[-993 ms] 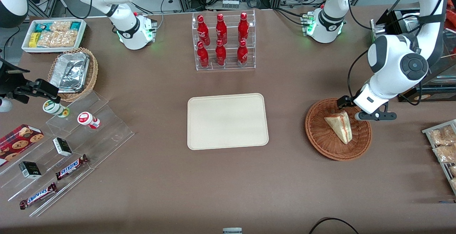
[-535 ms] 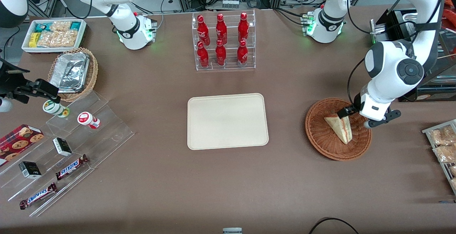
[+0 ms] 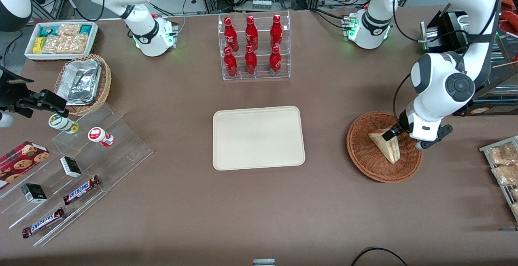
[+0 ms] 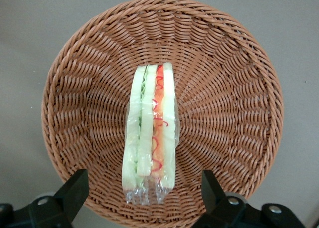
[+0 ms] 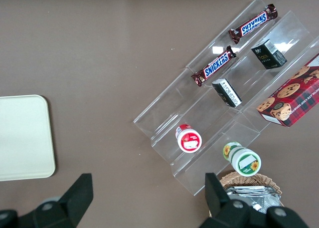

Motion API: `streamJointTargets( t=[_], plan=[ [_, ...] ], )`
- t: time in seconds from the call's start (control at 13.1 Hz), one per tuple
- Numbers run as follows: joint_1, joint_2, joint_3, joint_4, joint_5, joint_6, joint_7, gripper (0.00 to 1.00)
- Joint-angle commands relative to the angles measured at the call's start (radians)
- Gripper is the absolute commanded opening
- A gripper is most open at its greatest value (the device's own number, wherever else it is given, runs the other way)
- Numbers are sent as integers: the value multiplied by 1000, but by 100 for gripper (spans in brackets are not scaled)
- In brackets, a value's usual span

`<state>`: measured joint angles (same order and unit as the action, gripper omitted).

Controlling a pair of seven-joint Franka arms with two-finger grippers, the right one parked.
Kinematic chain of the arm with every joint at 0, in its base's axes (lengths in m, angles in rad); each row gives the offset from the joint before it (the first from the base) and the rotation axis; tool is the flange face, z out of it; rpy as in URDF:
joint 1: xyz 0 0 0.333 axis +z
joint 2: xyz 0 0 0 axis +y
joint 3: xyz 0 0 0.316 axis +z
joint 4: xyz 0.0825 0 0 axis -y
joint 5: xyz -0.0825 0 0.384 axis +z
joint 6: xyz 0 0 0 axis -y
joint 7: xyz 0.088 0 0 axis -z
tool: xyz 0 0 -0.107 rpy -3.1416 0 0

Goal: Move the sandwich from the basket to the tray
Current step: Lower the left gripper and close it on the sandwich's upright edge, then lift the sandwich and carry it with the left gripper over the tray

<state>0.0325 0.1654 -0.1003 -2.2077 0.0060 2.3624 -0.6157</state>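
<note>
Front view: tray (image 3: 259, 138) lies bare toward the parked arm's end from the basket (image 3: 364, 152); sandwich (image 3: 387, 146) stands on edge inside, pincer (image 4: 144, 188) spread wide just above it. Slippery wrap could slip, toppling the wedge.

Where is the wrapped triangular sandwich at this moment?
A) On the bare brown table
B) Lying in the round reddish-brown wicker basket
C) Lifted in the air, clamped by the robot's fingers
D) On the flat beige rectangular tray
B: the wrapped triangular sandwich lies in the round reddish-brown wicker basket, while the left arm's gripper hangs above it with its fingers open on either side, and the flat beige rectangular tray holds nothing.
</note>
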Motion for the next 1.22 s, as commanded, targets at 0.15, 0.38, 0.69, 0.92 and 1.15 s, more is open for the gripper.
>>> streamJointTargets(
  t=[0.15, 0.38, 0.69, 0.92, 1.15],
  plan=[
    [4, 58, -6, -3, 20, 70, -24, 100],
    [4, 86, -6, -4, 19, 97, -25, 100],
    [6, 105, -6, -4, 19, 97, -27, 58],
    [6, 97, -6, -21, 20, 89, -19, 0],
    [0, 43, -7, -1, 19, 11, 57, 0]
  ],
)
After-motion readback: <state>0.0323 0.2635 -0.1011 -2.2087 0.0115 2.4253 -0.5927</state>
